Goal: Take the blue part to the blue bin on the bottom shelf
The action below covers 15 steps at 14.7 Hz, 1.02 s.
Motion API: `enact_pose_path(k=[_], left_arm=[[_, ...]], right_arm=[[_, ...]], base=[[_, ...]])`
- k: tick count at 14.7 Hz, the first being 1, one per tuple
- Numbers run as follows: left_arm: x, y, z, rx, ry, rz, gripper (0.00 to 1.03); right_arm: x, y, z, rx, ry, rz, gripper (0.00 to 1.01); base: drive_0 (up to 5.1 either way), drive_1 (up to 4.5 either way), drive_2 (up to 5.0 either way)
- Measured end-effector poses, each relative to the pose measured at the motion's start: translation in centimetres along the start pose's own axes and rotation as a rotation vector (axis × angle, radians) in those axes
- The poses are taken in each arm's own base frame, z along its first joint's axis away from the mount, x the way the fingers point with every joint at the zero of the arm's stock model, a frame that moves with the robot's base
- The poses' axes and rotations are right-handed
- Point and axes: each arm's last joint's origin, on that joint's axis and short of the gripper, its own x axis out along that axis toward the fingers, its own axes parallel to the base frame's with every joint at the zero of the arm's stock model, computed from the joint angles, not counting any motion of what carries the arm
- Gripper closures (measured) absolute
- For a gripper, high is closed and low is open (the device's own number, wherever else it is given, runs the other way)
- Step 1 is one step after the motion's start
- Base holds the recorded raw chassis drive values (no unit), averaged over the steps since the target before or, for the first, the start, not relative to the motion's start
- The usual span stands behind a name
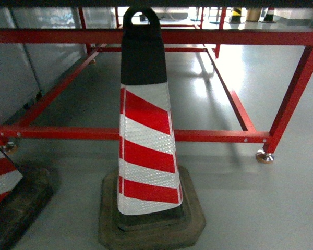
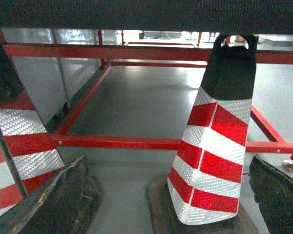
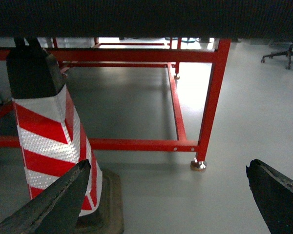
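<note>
A red-and-white striped cone (image 1: 146, 130) with a black top and a dark rubber base stands on the grey floor (image 1: 261, 208) directly ahead in the head view, in front of the red tube frame (image 1: 208, 136); a 2nd cone (image 1: 0, 172) shows only at the left edge there. Neither arm appears in the head view — the wrist cameras alone show them. The left wrist view has the left gripper (image 2: 166, 204) with its dark fingers (image 2: 53, 204) spread wide at the lower corners, both cones between and behind them; the right wrist view has the right gripper (image 3: 171, 200) likewise spread apart and holding nothing, 1 cone at its left, a frame leg on its levelling foot (image 3: 198, 165) beyond. The blue part, blue bin and bottom shelf appear in none of the 3 views.
</note>
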Motion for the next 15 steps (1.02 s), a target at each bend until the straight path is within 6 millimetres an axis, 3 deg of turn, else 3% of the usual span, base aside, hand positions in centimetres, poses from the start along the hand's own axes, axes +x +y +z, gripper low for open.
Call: enact_pose_path(k=[15], left_arm=[[0.00, 0.00, 0.01, 0.008, -0.001, 0.001, 0.05]], right_arm=[[0.00, 0.00, 0.00, 0.000, 0.000, 0.001, 0.03]], base=[[0.0, 0.00, 0.0]])
